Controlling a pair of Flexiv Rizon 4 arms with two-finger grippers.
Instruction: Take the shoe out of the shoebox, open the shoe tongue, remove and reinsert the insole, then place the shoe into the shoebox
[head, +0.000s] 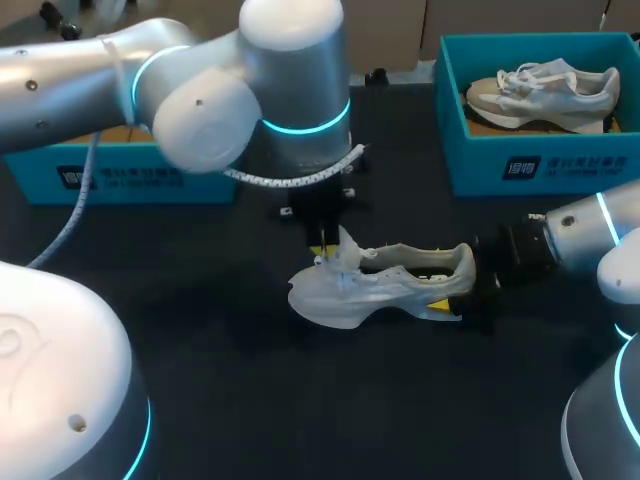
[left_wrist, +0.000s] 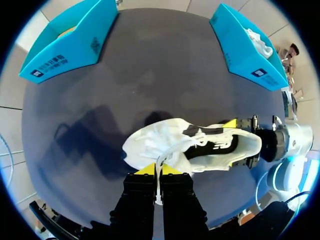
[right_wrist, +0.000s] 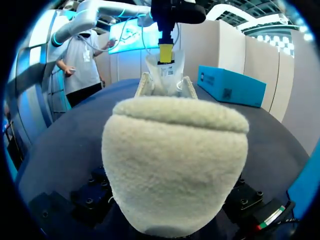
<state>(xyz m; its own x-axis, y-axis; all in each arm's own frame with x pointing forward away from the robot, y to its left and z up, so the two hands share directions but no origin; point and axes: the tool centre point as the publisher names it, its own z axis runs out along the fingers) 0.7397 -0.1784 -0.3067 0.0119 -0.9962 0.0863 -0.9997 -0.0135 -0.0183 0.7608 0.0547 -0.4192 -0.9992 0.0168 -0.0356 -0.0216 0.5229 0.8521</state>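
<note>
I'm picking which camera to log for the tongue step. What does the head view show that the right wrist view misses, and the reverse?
Only the head view: the right gripper shut on the heel of the shoe on the table, and the second shoe lying in the shoebox. Only the right wrist view: the fleecy outside of the heel close up. Both: the left gripper pinching the tongue upright.
</note>
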